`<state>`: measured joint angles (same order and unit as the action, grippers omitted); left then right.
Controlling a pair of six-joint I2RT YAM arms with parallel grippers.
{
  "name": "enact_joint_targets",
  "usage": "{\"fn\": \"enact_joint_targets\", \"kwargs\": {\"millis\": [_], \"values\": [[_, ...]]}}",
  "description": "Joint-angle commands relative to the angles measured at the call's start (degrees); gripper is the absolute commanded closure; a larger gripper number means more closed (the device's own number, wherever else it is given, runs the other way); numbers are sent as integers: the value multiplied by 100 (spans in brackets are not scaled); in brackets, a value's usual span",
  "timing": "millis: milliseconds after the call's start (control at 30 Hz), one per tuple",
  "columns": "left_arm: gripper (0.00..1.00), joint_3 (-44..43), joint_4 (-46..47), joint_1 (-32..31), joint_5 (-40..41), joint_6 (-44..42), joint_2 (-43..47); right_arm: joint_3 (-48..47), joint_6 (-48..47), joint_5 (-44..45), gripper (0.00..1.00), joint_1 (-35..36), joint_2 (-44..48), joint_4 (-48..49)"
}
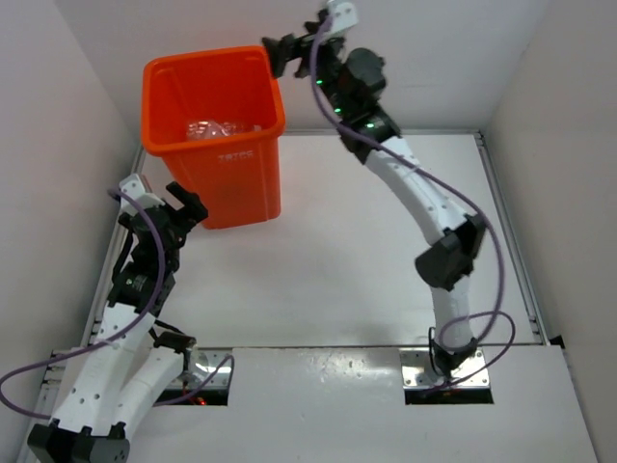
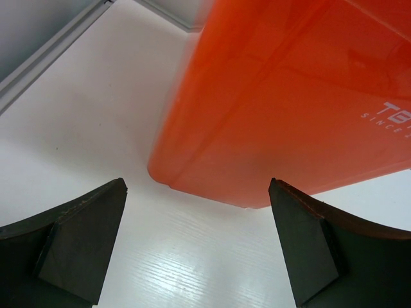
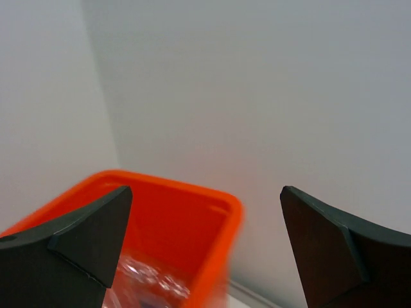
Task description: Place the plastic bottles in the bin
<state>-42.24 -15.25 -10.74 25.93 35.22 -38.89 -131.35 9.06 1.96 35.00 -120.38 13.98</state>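
Observation:
The tall orange bin [image 1: 229, 174] stands at the back left of the table. Clear crinkly plastic bottles [image 1: 220, 128] lie inside it; they also show blurred in the right wrist view [image 3: 149, 279]. My right gripper [image 1: 281, 52] is open and empty, high up beside the bin's right rim [image 3: 218, 212]. My left gripper [image 1: 189, 204] is open and empty, raised well above the table just left of the bin's base [image 2: 282, 115]. No bottle shows outside the bin.
White walls close the table on the left, back and right. A metal rail [image 1: 511, 241] runs along the right edge, and another [image 2: 45, 54] along the left. The bin's lower corner lies just ahead of my left fingers [image 2: 83, 237].

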Motion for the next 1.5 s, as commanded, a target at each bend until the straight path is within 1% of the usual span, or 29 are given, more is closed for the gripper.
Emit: {"fn": "enact_joint_targets", "kwargs": {"millis": [0, 33, 67, 100, 133, 167, 200, 233, 300, 333, 367, 400, 433, 500, 567, 667, 700, 767, 900, 1000, 1100, 1133, 1200, 1233, 1300, 1467], "values": [[0, 84, 180, 64, 8, 11, -65, 1037, -124, 615, 0, -537, 1591, -435], [0, 154, 249, 64, 8, 11, -118, 1911, -124, 422, 0, -799, 1866, -1188], [0, 155, 328, 64, -44, 11, -118, 2381, -124, 176, 0, -933, 2391, -1509], [0, 155, 329, 64, -44, 11, -171, 2830, -237, 43, 0, -1038, 2657, -1799], [0, 224, 381, 64, -44, 11, -171, 3643, -429, -115, 0, -1109, 2903, -2080], [0, 277, 382, 64, -44, 11, -241, 4052, -1084, -247, 0, -1162, 3132, -2588], [0, 278, 382, 64, -97, -50, -241, 4482, -1369, -127, 0, -1162, 3361, -2724], [0, 347, 434, 116, -97, -51, -241, 5287, -1537, 205, 0, -971, 3789, -2794], [0, 400, 435, 116, -97, -51, -303, 5951, -1670, 813, 0, -908, 4170, -2866], [0, 401, 435, 116, -19, -51, -303, 6459, -1671, 815, 0, -908, 4354, -2918], [0, 462, 374, 116, 69, -51, -303, 6673, -1592, 693, 0, -1047, 4669, -3049], [0, 462, 208, 116, 331, 210, -355, 7014, -1418, 692, 0, -1048, 4803, -3050], [0, 514, 206, 116, 438, 300, -356, 7157, -1294, 805, 0, -1100, 4926, -3111], [0, 585, 206, 116, 544, 301, -417, 7421, -1039, 1480, 0, -891, 5189, -3112], [0, 585, 75, 116, 544, 301, -575, 7755, -1038, 1886, 0, -793, 5375, -3059], [0, 637, 13, 116, 667, 564, -794, 8107, -1038, 1660, 0, -890, 5762, -3059], [0, 690, 13, 116, 876, 678, -795, 8299, -1090, 1659, 0, -977, 5841, -2989], [0, 778, 91, 116, 1036, 732, -935, 8528, -1091, 1781, 0, -1057, 6068, -2814], [0, 1146, 697, 116, 730, 398, -1006, 9056, -1152, 1861, 0, -1189, 6246, -2488], [0, 1305, 821, 116, 607, 327, -1006, 9250, -1047, 1861, 0, -1250, 6368, -2365], [0, 1358, 821, 116, 554, 450, -1058, 9128, -644, 1677, 0, -1426, 6369, -2574], [0, 1359, 821, 116, 553, 503, -1059, 9031, -512, 1485, 0, -1591, 6369, -2863], [0, 1359, 821, 116, 369, 503, -1059, 8759, -283, 1064, 0, -1777, 6307, -3110], [0, 1359, 821, 116, 316, 503, -1059, 8697, -204, 974, 0, -1978, 6246, -3181], [0, 1359, 821, 116, 246, 503, -989, 8696, -141, 799, 0, -2146, 6246, -3121], [0, 1569, 1199, 116, -79, 161, -673, 9039, -141, 719, 0, -2436, 6544, -2489]]}}
